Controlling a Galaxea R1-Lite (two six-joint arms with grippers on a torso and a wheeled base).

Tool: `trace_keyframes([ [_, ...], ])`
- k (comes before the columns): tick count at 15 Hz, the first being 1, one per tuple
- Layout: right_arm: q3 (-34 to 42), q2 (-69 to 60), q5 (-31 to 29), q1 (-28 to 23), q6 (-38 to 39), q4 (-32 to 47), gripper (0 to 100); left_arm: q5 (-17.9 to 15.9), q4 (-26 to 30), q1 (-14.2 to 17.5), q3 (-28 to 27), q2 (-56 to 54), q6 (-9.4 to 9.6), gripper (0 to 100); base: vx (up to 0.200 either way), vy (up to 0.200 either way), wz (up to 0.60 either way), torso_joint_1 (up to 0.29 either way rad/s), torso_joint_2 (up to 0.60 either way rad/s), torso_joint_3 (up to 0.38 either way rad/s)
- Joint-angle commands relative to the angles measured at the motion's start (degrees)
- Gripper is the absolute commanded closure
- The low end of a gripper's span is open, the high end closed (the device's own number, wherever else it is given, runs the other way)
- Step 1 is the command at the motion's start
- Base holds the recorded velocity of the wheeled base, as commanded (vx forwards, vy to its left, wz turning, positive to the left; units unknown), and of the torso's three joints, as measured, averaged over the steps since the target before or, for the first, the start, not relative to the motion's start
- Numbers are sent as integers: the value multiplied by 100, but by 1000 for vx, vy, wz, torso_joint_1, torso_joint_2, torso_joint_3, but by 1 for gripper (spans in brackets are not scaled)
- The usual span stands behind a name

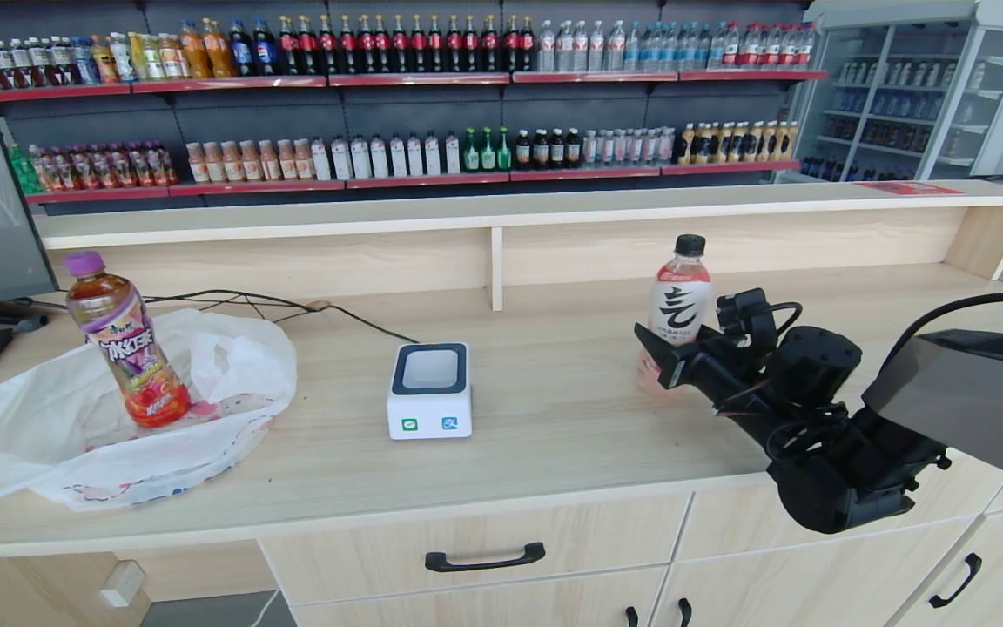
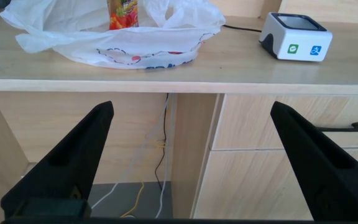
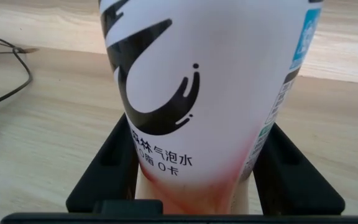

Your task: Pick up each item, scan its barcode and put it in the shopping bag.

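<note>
Right hand [image 1: 671, 357] clamped on base of white-labelled pink drink bottle with black cap [image 1: 680, 300], upright on light wooden table [image 1: 554, 435], right of white square barcode scanner [image 1: 429, 389]. Purple-capped red tea bottle [image 1: 123, 348] stands in white plastic shopping bag [image 1: 23, 427]. Left hand [image 2: 191, 109] fingers wide apart, below table edge.

— The next item?
— The white-labelled plastic bottle with a black cap [image 1: 681, 300] stands upright, farthest right, its base clasped in my right gripper [image 1: 660, 359].
— And the others?
— The purple-capped red tea bottle [image 1: 123, 344] stands in the white plastic shopping bag [image 1: 23, 427]; the white box-shaped barcode scanner [image 1: 429, 389] sits between.
</note>
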Motion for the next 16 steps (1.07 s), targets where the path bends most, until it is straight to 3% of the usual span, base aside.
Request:
trace_keyframes([
  [1, 3, -76, 3, 3, -4, -19, 100, 0, 0, 0, 0, -2, 0, 0, 0, 0, 0, 0, 0, 0],
  [7, 372, -709, 3, 179, -4, -19, 100, 0, 0, 0, 0, -2, 0, 0, 0, 0, 0, 0, 0, 0],
  [11, 987, -1483, -5, 864, -21, -19, 100, 0, 0, 0, 0, -2, 0, 0, 0, 0, 0, 0, 0, 0],
  [16, 2394, -2810, -128, 1954, -408, -19, 100, 0, 0, 0, 0, -2, 0, 0, 0, 0, 0, 0, 0, 0],
])
